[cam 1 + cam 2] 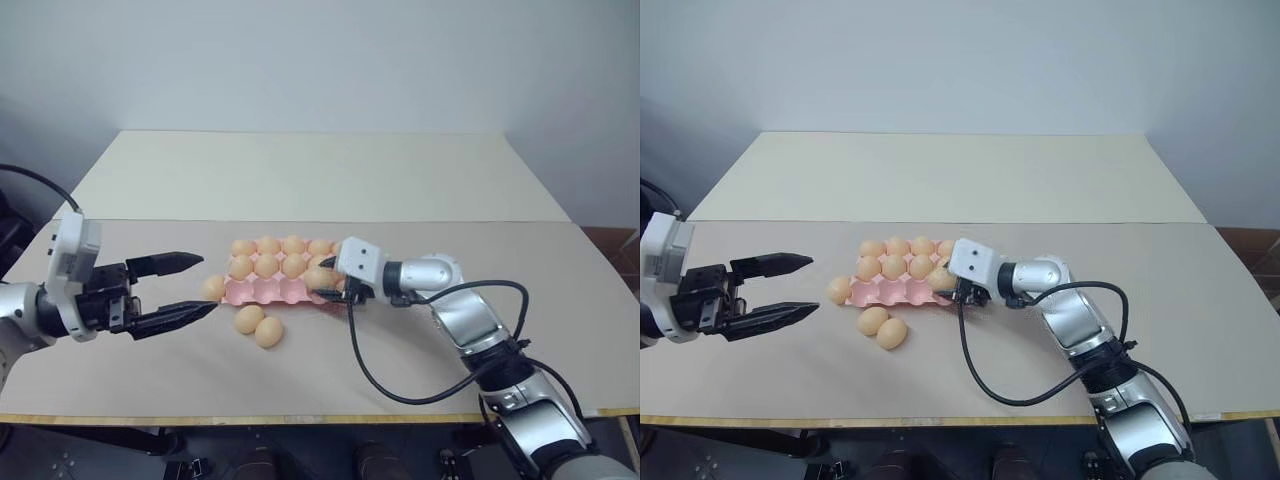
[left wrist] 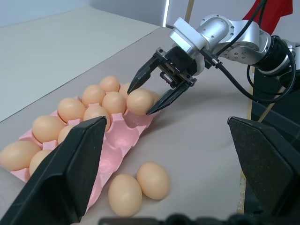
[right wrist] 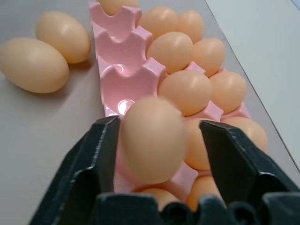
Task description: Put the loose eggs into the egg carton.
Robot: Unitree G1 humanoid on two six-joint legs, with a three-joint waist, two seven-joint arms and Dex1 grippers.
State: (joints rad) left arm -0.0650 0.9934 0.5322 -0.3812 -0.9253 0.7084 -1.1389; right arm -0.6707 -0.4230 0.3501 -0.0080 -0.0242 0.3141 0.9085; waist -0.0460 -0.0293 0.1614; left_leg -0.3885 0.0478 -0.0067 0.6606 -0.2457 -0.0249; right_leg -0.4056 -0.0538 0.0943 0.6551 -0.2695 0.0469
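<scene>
The pale-pink egg carton [image 1: 270, 291] lies mid-table with eggs in its far rows and bare cups along its near row. My right gripper [image 3: 159, 124] is at the carton's right end, open around an egg [image 2: 140, 101]. One finger touches the egg and the other stands a little apart from it. That egg sits over the near-row cup next to the right end one. Two loose eggs [image 1: 249, 319] [image 1: 268, 332] lie on the table in front of the carton. A third loose egg [image 1: 839, 290] rests against its left end. My left gripper [image 1: 815, 284] hovers open and empty just left of that egg.
The carton sits on a beige table [image 1: 420, 340], and a lighter table [image 1: 320, 170] joins it behind. A black cable [image 1: 380, 380] loops from my right wrist over the table's near right part. The front edge runs well below the loose eggs.
</scene>
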